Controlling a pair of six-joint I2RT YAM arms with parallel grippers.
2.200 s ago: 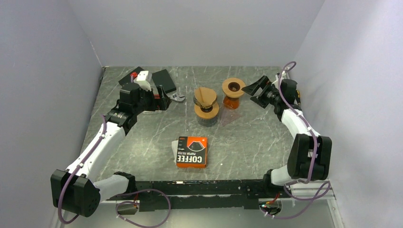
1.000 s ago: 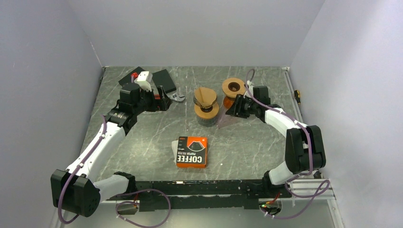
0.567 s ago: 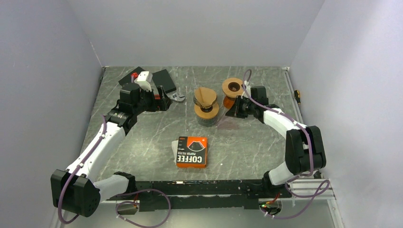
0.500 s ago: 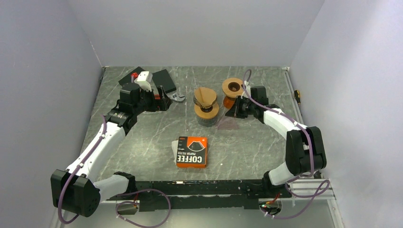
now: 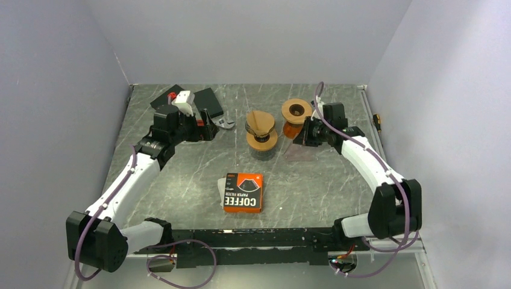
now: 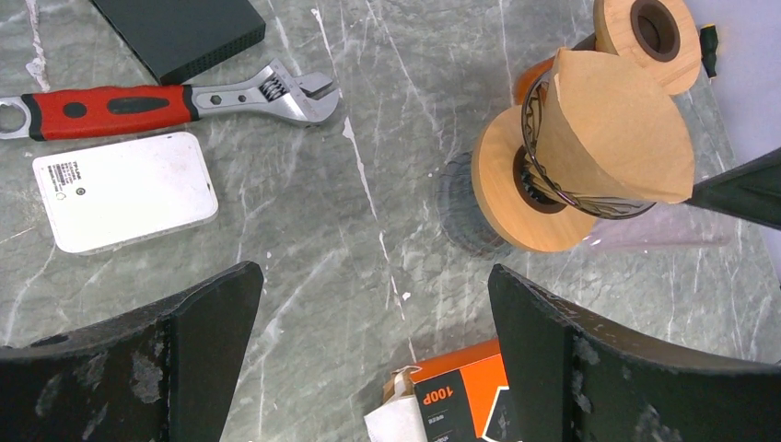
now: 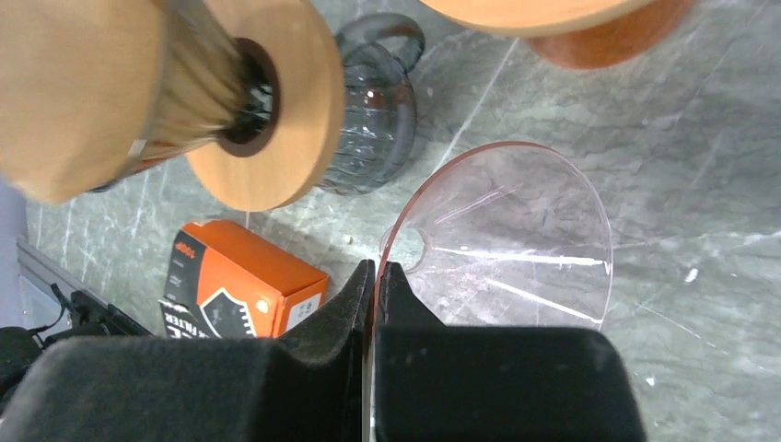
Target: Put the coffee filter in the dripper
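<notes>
One brown paper coffee filter [image 5: 260,122] sits point-down in a dripper [image 5: 262,141] with a round wooden collar. It stands on a ribbed glass carafe [image 7: 368,110] near the middle of the marble table [image 5: 181,168], and the paper rises well above the collar.

There are two wooden-collared drippers in all. The second dripper [image 5: 296,111] is just to the far right of the first, on an orange base [image 7: 608,41], and no paper shows in its dark centre.

One clear plastic cone [image 7: 516,239] lies just to the near right of the carafe. The right gripper [image 7: 373,276] has its fingers pressed together on the cone's rim. Whether the cone rests on the table or is lifted I cannot tell.

One orange box [image 5: 243,192] printed COFFEE lies flat, nearer than the carafe and apart from it.

The left gripper [image 6: 368,276] hangs over the far left part of the table, its two fingers spread wide with nothing between them. Below it lie one adjustable wrench [image 6: 166,99] with a red handle, one white flat case [image 6: 124,189] just beside the wrench, and one black box [image 6: 175,32] on the wrench's other side.
</notes>
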